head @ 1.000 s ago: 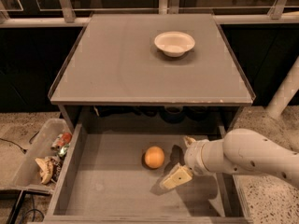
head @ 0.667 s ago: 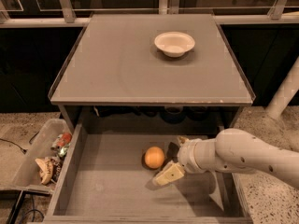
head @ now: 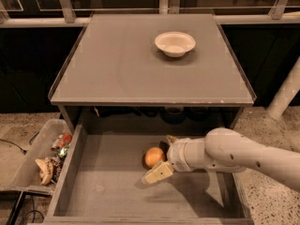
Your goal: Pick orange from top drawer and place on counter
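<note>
**Inside the top drawer, the hand bracketed the orange**

Down in the open top drawer (head: 103, 191), the orange (head: 153, 156) sat on the bare grey floor, roughly mid-width and nearer the back than the front. The hand (head: 158, 159) had reached in from the right on its white arm (head: 243, 156). Its fingers stood apart: one pale finger (head: 158, 173) lay just in front of the fruit, the other showed behind it, and the orange sat between them. Whether either finger touched the skin could not be told.

By my reading, the step in hand was the grasp itself, with the reach into the drawer done and the pick not yet made. The next move called for the fingers to come together squarely across the fruit's middle, since a smooth round ball would likely roll away from an off-centre squeeze. After that would come a lift clear of the drawer's low walls and the cabinet's front edge, then a carry up to the tabletop (head: 117, 69). A white bowl (head: 175, 43) stood toward its back, leaving bare surface nearer the front for the set-down.
</note>
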